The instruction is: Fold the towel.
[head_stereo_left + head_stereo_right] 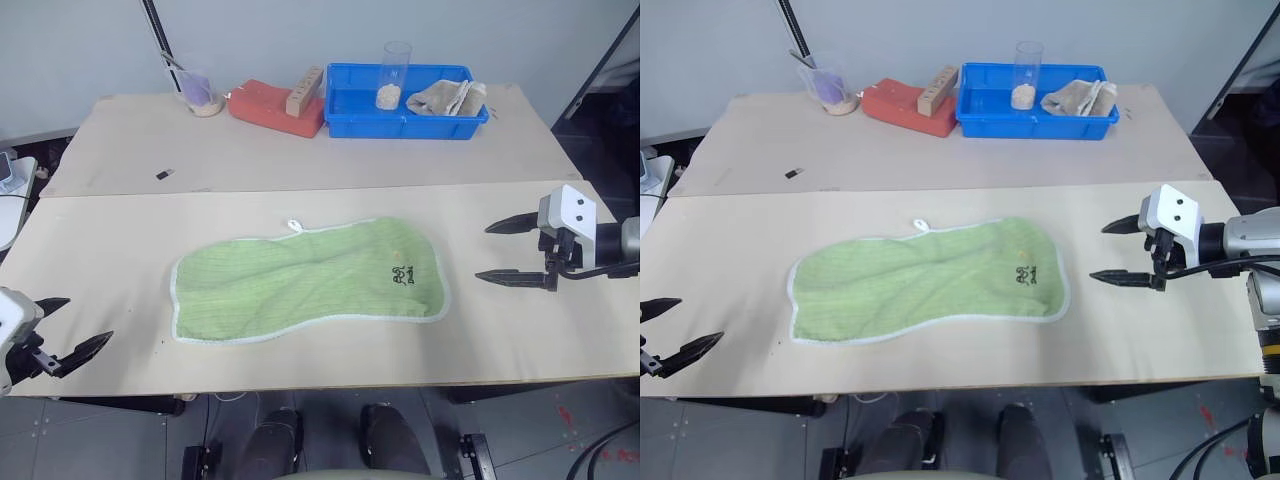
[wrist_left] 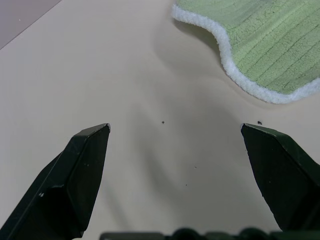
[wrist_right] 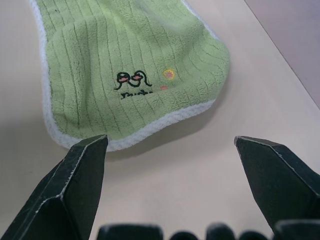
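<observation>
Black and tapered, the two fingers of the right gripper [image 1: 498, 251] stand wide apart with nothing between them, hovering above the pale wooden table [image 1: 120, 250] just off the right end of the towel [image 1: 310, 280]. In the right wrist view the spread fingers [image 3: 80, 190] frame that end of the cloth, with its white stitched edging and the small dark embroidered logo [image 3: 132, 82] beside a little yellow mark; neither finger touches the fabric.

The left gripper [image 1: 72, 330] is also spread wide and empty, low at the near left corner of the table and well apart from the towel's left end. From the left wrist view its fingers [image 2: 75, 180] rise over bare tabletop, and a wavy edged corner of the green cloth [image 2: 260, 45] lies beyond them, untouched.

The towel lies flat and unfolded in the middle of the near board, its long side running left to right, slightly rumpled, with the small white loop [image 1: 294, 225] poking out from its far edge.

Farther back, on a second board, a blue tray [image 1: 345, 118] holds a clear tall cup [image 1: 394, 72] with some pale grains at the bottom and a crumpled beige cloth [image 1: 447, 98]. Just left of the tray sits a red block [image 1: 262, 106] with a wooden piece [image 1: 305, 90] leaning on it, and left of that a clear measuring cup [image 1: 197, 92]. A small dark object [image 1: 164, 174] lies on the far board toward the left.
</observation>
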Robot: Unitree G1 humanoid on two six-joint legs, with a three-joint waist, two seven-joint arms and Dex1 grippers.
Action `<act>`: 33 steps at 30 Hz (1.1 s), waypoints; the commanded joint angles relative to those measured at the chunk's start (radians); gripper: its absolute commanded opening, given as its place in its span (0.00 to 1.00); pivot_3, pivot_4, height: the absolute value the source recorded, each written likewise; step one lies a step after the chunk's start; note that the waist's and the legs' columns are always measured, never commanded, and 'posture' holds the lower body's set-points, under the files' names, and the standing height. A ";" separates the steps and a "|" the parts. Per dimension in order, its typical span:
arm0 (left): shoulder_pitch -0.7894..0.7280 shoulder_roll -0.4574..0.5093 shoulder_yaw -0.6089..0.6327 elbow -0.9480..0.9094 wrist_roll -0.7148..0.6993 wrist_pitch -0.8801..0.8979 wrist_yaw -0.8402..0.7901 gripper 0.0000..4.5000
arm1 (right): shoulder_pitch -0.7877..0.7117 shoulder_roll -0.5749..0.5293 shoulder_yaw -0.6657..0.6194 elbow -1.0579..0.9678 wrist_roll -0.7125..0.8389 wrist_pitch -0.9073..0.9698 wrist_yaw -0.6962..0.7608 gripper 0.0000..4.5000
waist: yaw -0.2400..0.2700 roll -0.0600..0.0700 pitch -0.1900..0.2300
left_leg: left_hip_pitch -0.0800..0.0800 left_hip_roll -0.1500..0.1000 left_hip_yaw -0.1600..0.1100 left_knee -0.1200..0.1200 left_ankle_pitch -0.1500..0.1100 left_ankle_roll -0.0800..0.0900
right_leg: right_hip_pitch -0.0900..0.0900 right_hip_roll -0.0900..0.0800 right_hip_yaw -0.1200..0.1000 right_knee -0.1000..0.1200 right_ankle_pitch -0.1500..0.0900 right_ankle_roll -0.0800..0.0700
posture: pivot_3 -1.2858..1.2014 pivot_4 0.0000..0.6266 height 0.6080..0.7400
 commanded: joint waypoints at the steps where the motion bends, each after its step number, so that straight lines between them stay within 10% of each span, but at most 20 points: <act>1: 0.001 -0.004 0.039 -0.030 -0.011 -0.016 -0.015 1.00 | 0.000 -0.011 -0.014 -0.026 0.002 -0.013 0.000 1.00 | 0.000 0.000 0.000 | 0.000 0.000 0.000 0.000 0.000 0.000 | 0.000 0.000 0.000 0.000 0.000 0.000 | 0.52 0.24 1.00; 15: -0.025 0.015 0.028 -0.016 -0.002 -0.188 -0.140 1.00 | 0.016 0.012 -0.008 -0.050 0.011 -0.025 -0.006 1.00 | 0.000 0.000 0.000 | 0.000 0.000 0.000 0.000 0.000 0.000 | 0.000 0.000 0.000 0.000 0.000 -0.001 | 0.52 0.24 1.00; 33: -0.168 -0.028 -0.413 0.127 0.228 -0.520 -0.136 1.00 | 0.056 0.055 0.019 -0.609 0.309 0.357 -0.024 1.00 | 0.020 0.000 0.000 | 0.000 0.005 0.002 0.000 -0.001 -0.001 | 0.000 0.003 -0.001 -0.002 0.002 -0.003 | 0.52 0.24 1.00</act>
